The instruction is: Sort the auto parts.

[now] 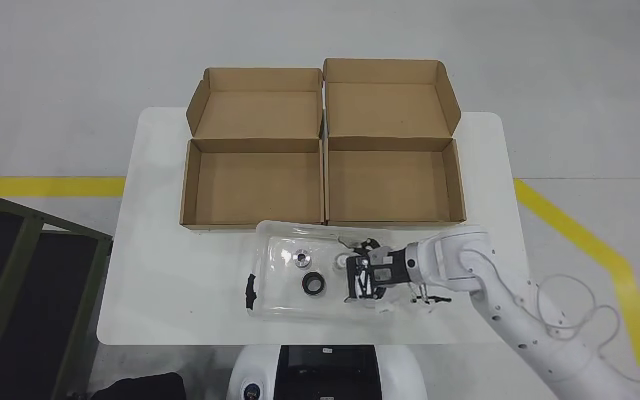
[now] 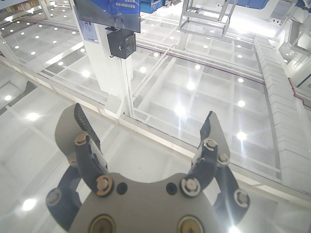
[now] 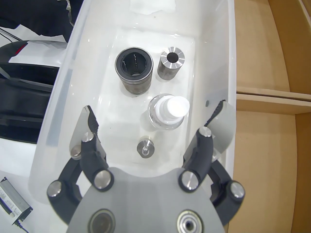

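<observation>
Two arms logged. Left arm: jaws aimed up at the ceiling, spread wide, gripping nothing. Their black toothed pads (image 2: 87,127) faced each other across the gap.

Right arm (image 1: 480,270): reached in from the right edge of the white table (image 1: 160,260), wrist tilted down toward the bin. Its jaws hung over the right end of the clear bin (image 1: 275,240), spread wide and holding nothing. One finger sat above the bin interior, the other at the bin wall on the box side.

Containers, left to right:
- Left cardboard box (image 1: 253,187): lid folded back, bare brown floor showing.
- Right cardboard box (image 1: 393,185): touching the left one, lid also folded back.
- Clear bin: on the table just in front of both boxes, holding the auto parts.

Bin contents, left to right:
- Slotted steel cylinder (image 3: 171,66): upright on the box side, bright machined top face with a dark centre hole.
- Linear bearing (image 3: 134,70): upright just beside the cylinder, toward the table's front. It was a larger dark metal sleeve with a black rim and an open bore.
- Clear bottle (image 3: 170,115): round, with a white cap, near the open jaws.
- Small metal stud (image 3: 145,149): shiny, closest to the wrist, seen between the two fingers.

Bin walls were translucent, smooth plastic with rounded corners. Boxes were matte corrugated board.
</observation>
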Controlling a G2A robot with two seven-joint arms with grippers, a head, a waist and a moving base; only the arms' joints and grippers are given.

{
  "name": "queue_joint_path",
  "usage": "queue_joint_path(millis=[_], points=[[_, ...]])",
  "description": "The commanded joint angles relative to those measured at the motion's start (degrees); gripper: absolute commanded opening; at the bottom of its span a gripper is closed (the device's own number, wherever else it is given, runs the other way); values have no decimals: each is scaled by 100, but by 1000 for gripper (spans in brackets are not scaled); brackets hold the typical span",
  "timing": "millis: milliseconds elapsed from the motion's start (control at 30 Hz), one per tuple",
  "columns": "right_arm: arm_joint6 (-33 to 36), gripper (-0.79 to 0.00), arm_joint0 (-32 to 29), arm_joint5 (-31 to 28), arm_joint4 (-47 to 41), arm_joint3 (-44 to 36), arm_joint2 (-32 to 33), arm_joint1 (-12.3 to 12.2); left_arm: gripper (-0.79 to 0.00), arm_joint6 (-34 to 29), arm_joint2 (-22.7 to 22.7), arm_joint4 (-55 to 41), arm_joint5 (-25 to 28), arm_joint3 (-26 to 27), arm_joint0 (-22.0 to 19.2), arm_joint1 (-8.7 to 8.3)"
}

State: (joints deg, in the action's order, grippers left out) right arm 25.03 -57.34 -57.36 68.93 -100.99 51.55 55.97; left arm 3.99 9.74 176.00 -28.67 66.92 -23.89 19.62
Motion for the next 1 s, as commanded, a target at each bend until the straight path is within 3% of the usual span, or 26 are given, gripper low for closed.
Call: queue_joint_path(millis=[0, 133, 233, 567, 700, 967], points=[[8, -135, 52, 30, 3, 45, -44, 16, 0, 0, 0, 0, 0, 0, 0, 0], [-6, -231, 142, 112, 25, 153, -124, 51, 0, 0, 0, 0, 0, 0, 0, 0], [4, -348, 206, 165, 96, 211, -174, 72, 0, 0, 0, 0, 0, 0, 0, 0], [-26, -493, 331, 235, 152, 361, -266, 122, 0, 0, 0, 0, 0, 0, 0, 0], [-74, -785, 325, 178, 121, 329, -208, 110, 0, 0, 0, 0, 0, 0, 0, 0], [-69, -785, 202, -64, -80, -36, 99, 5, 0, 0, 0, 0, 0, 0, 0, 0]])
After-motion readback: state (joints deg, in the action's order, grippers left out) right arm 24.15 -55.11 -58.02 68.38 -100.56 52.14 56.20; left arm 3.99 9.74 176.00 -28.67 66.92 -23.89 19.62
